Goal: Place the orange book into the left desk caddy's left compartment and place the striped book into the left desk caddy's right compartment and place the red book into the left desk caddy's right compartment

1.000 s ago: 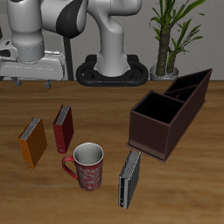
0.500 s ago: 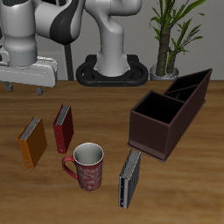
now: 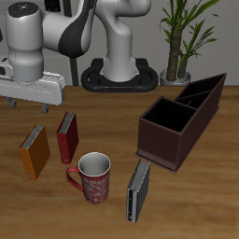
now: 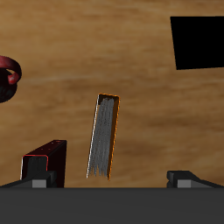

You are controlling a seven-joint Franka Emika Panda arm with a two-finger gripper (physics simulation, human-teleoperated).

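Two fingers point(image 3: 41, 105) apparently spread wide, empty, above orange book point(image 3: 35, 152).

wooden table point(image 3: 201, 201): brown, visible grain, matt
long dark brown box-shaped desk caddy point(image 3: 177, 131): smooth, matt walls
bright orange hardcover book point(image 3: 35, 154): smooth cover, pale paper page edges
dark red hardcover book point(image 3: 67, 137): smooth, slightly glossy cover
red patterned mug point(image 3: 91, 177): glossy, ceramic-looking
white robot arm point(image 3: 42, 42): glossy plastic-like shell

I see even, bright, sharp renders, with no clear shadows on the brown wooden counter point(image 3: 201, 201) and no glare.
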